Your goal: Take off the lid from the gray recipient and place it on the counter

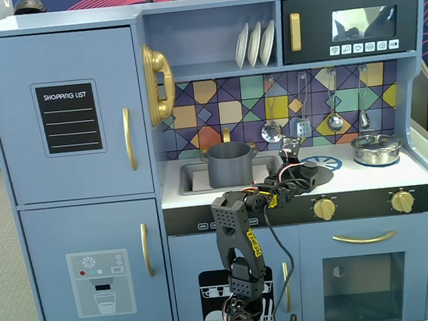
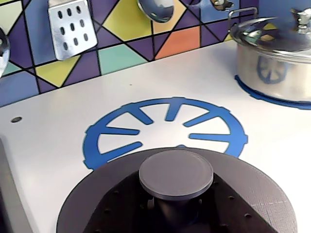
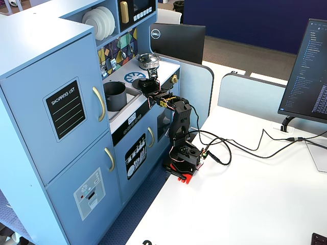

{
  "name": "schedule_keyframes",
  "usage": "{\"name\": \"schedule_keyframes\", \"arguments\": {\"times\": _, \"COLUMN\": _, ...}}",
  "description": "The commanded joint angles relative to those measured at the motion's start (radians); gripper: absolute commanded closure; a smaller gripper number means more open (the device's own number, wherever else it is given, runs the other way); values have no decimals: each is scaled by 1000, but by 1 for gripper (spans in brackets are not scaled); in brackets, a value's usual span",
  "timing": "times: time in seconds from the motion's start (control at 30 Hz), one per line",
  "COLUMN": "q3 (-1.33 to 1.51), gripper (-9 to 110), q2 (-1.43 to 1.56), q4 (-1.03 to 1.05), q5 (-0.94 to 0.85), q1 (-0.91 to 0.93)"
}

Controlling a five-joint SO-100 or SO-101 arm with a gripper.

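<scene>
The gray recipient [image 1: 229, 164] stands open in the recessed sink, also in the other fixed view [image 3: 115, 96]. The dark gray lid [image 2: 243, 194] is off it, low over the white counter [image 2: 53, 141] at the near edge of the blue burner ring [image 2: 165, 124]. I cannot tell whether the lid touches the counter. My gripper [image 2: 176, 206] is shut on the lid's knob [image 2: 176, 174], with a dark finger on each side of the stem. In a fixed view the lid [image 1: 315, 172] sits right of the pot at my gripper [image 1: 298, 169].
A shiny silver pot with its lid [image 2: 274, 63] stands on the right burner [image 1: 377, 148]. Utensils [image 1: 302, 125] hang on the tiled back wall. The sink's edge [image 2: 7, 184] runs at the left of the wrist view.
</scene>
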Motion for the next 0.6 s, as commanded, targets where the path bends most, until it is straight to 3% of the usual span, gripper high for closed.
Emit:
{"name": "schedule_keyframes", "arguments": {"times": 0.0, "q3": 8, "gripper": 102, "q2": 14, "q4": -55, "q5": -5, "q1": -14}}
{"name": "schedule_keyframes", "arguments": {"times": 0.27, "q3": 38, "gripper": 73, "q2": 48, "q4": -37, "q5": 9, "q1": 29}}
{"name": "schedule_keyframes", "arguments": {"times": 0.57, "q3": 28, "gripper": 69, "q2": 104, "q4": -15, "q5": 2, "q1": 74}}
